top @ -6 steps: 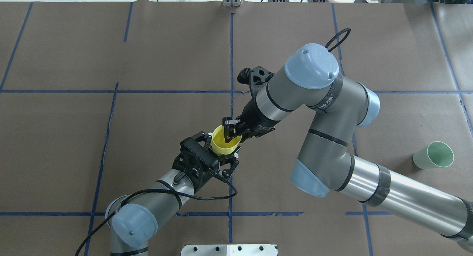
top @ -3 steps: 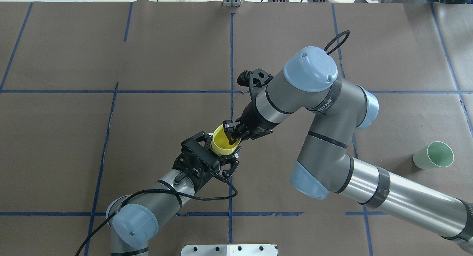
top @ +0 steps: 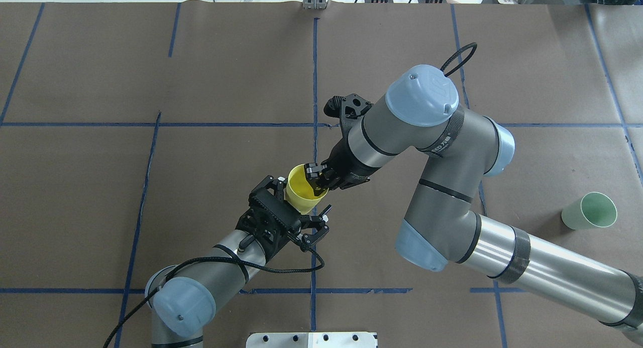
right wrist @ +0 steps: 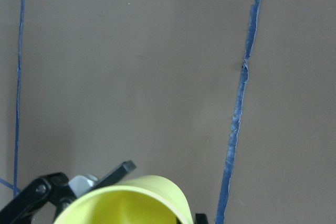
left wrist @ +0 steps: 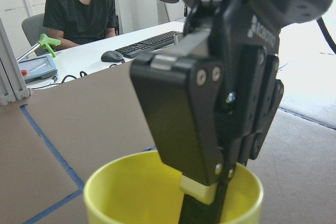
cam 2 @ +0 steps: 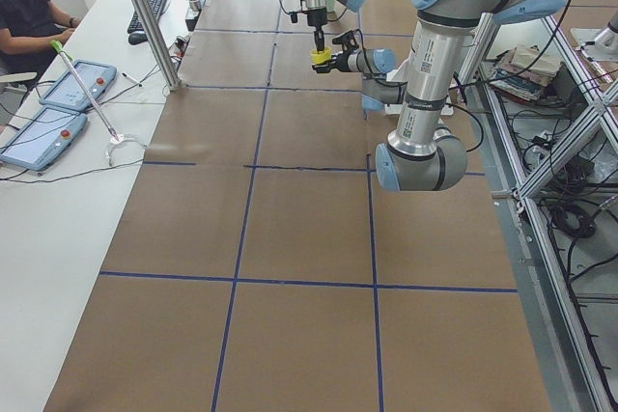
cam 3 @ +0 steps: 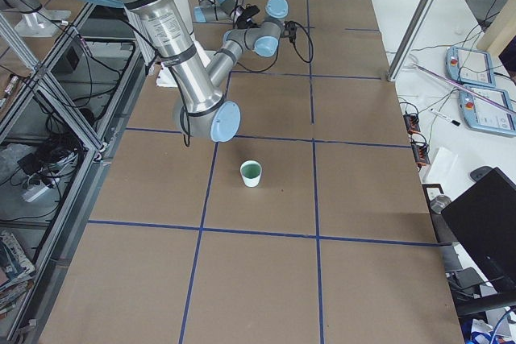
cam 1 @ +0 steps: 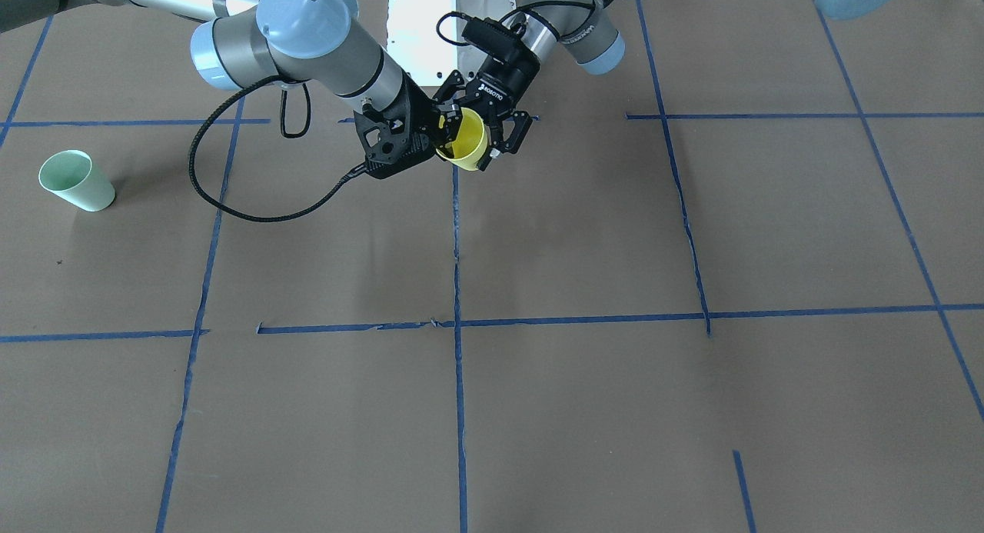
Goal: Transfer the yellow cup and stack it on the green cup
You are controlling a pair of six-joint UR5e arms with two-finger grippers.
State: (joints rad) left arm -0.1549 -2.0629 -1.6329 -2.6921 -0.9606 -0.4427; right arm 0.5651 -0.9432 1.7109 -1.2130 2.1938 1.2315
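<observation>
Thin plastic, likely light and slick: pinches yellow cup (top: 303,192) by its rim wall with right gripper (top: 316,181) above the worktop (top: 201,62), leaves left gripper (top: 300,207) spread around its base; green cup (top: 590,211) well apart.

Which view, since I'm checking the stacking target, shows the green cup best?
Overhead exterior: the green cup stands upright and large, its rim and inside visible. Front-facing shows it near the frame's edge; exterior right shows it small. Exterior left and both wrist views miss it.
</observation>
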